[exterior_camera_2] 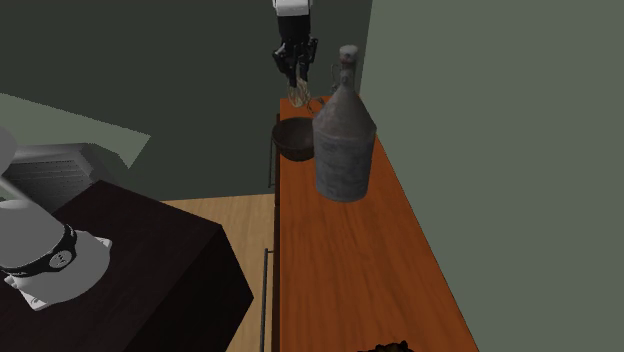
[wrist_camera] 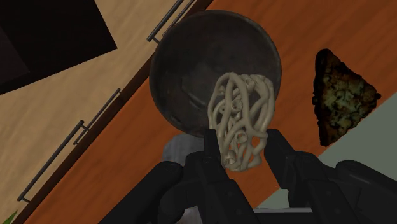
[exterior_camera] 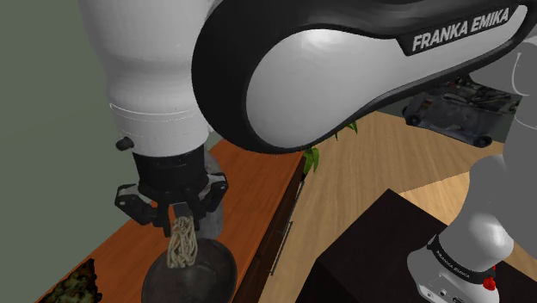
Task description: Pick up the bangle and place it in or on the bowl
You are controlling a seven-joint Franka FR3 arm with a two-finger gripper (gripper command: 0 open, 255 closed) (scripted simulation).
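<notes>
Bangle (exterior_camera: 182, 243) is clamped between the two fingers of the gripper (exterior_camera: 181, 225) and held on edge. The ring plane is upright and the long axis runs straight down from the fingertips toward the bowl (exterior_camera: 219, 262). It is a pale, open-lattice ring; the upper part is pinched and the lower part hangs free below the tips.

Key relation: the bowl is placed directly under the gripper. In the wrist view the bangle (wrist_camera: 240, 121) is seen against the bowl's dark inside (wrist_camera: 191, 70), offset toward the rim nearest the gripper (wrist_camera: 245, 145) rather than centred. In the shoulder view the lower end is level with the rim or just inside it. Contact with the bowl cannot be told.

In the second exterior view the gripper (exterior_camera_2: 297, 62), bangle (exterior_camera_2: 300, 97) and bowl (exterior_camera_2: 290, 140) are lined up vertically at the far end of the table (exterior_camera_2: 350, 260), near a grey bottle (exterior_camera_2: 345, 135).

Judgement: the carry looks done and the release is left. Only opening of the fingers should be needed. A small shift toward the bowl's centre would be safer, since an on-edge ring may tip or roll over the near rim.
</notes>
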